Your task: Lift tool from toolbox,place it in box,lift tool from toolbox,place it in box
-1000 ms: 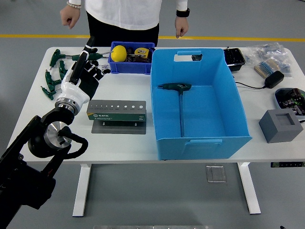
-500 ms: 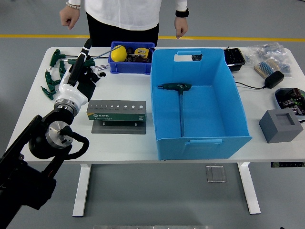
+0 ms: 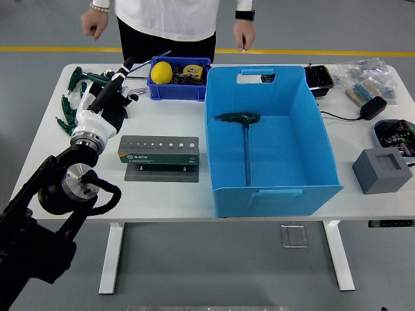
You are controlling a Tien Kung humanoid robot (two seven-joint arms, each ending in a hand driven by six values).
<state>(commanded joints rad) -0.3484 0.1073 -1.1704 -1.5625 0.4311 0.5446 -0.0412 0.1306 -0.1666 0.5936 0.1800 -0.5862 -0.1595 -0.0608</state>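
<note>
We see our left hand (image 3: pixel 109 97) closed around a green-handled tool (image 3: pixel 130 71), left of the small blue bin (image 3: pixel 178 89); another tool (image 3: pixel 243 129) lies in the big blue box (image 3: pixel 269 188).

The person (image 3: pixel 167 19) at the bench's (image 3: pixel 168 188) far side is cut off above the chest by the top edge. The green-handled tools (image 3: pixel 72 97) at the far left are partly hidden behind the left hand (image 3: pixel 107 100), whose grip cannot be made out. Contents of the small blue bin (image 3: pixel 178 87) are too small to identify fully.
</note>
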